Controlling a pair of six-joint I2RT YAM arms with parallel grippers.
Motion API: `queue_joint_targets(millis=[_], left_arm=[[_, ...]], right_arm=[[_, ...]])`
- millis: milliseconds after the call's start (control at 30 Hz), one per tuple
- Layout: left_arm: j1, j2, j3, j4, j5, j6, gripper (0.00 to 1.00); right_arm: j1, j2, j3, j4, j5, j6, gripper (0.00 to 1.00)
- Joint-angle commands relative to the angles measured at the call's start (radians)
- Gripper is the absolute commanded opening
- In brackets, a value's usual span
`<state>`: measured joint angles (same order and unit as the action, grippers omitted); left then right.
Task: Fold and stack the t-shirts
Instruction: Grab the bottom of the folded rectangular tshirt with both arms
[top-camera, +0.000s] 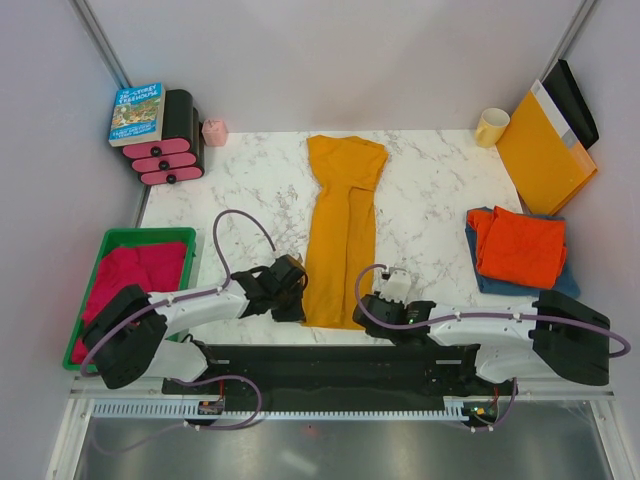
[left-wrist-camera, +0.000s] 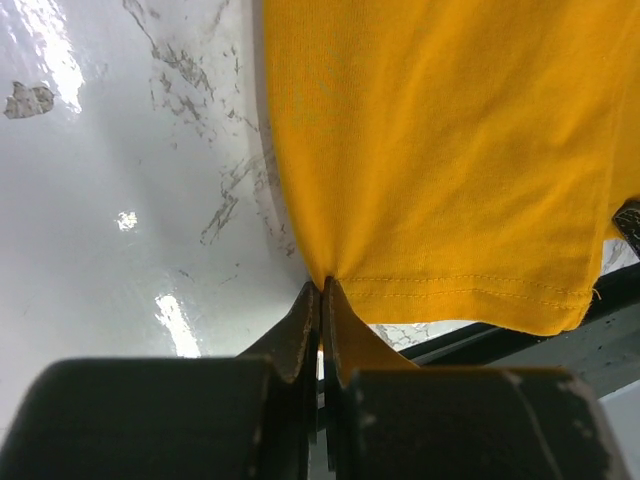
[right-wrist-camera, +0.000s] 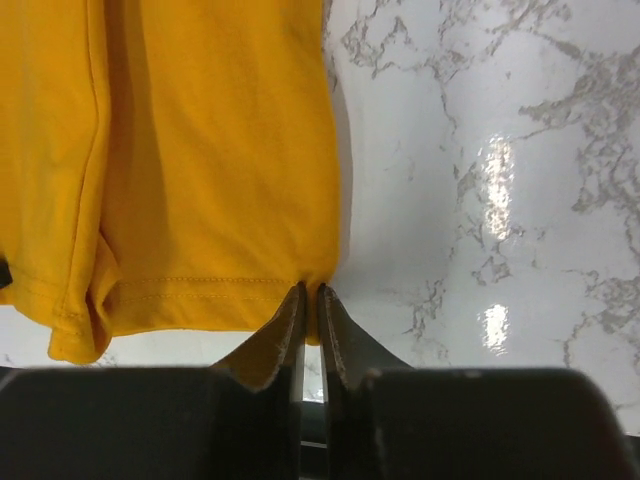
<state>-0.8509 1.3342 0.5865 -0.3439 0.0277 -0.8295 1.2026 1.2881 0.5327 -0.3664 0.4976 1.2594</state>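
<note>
My left jaws and right jaws each pinch shut on a near hem corner of the yellow shirt (top-camera: 343, 225), folded to 1 long strip mid-desk (top-camera: 250, 190). Next I judge: pull both corners toward me, sliding the shirt to the desk's near edge. Farther right, 1 orange shirt (top-camera: 520, 245) lies on 1 blue shirt (top-camera: 497, 285). That makes 3 shirts; the red cloth (top-camera: 135, 275) in the tray (top-camera: 110, 236) may be a 4th.

This is a robotics lab test cell: a left arm (top-camera: 190, 305) and right arm (top-camera: 480, 325) are bolted to a black base plate (top-camera: 330, 365) at a marble-patterned desk (top-camera: 430, 190), enclosed by plain white partition walls (top-camera: 330, 60) on metal posts (top-camera: 102, 42), with loose cables (top-camera: 240, 212) and staged props like a green tray (top-camera: 145, 233) and a book (top-camera: 137, 112).
</note>
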Motion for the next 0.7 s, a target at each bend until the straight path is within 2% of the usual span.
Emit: queue_joint_targets(millis=[0, 67, 300, 533, 667], left_arm=[[-0.01, -0.015, -0.025, -0.055, -0.025, -0.008, 0.02], [-0.011, -0.026, -0.025, -0.063, -0.017, -0.002, 0.02], [-0.071, -0.142, -0.056, -0.121, 0.0, -0.019, 0.02], [-0.106, -0.295, -0.096, -0.208, 0.009, -0.054, 0.02], [-0.112, -0.365, -0.071, -0.26, 0.0, -0.049, 0.02]], right_arm=[[0.011, 0.065, -0.031, -0.065, -0.082, 0.037, 0.07], [0.021, 0.066, -0.023, -0.074, -0.082, 0.051, 0.0], [0.127, 0.051, 0.039, -0.207, -0.045, 0.136, 0.0], [0.279, 0.031, 0.122, -0.374, 0.038, 0.256, 0.0], [0.319, 0.008, 0.203, -0.462, 0.117, 0.284, 0.0]])
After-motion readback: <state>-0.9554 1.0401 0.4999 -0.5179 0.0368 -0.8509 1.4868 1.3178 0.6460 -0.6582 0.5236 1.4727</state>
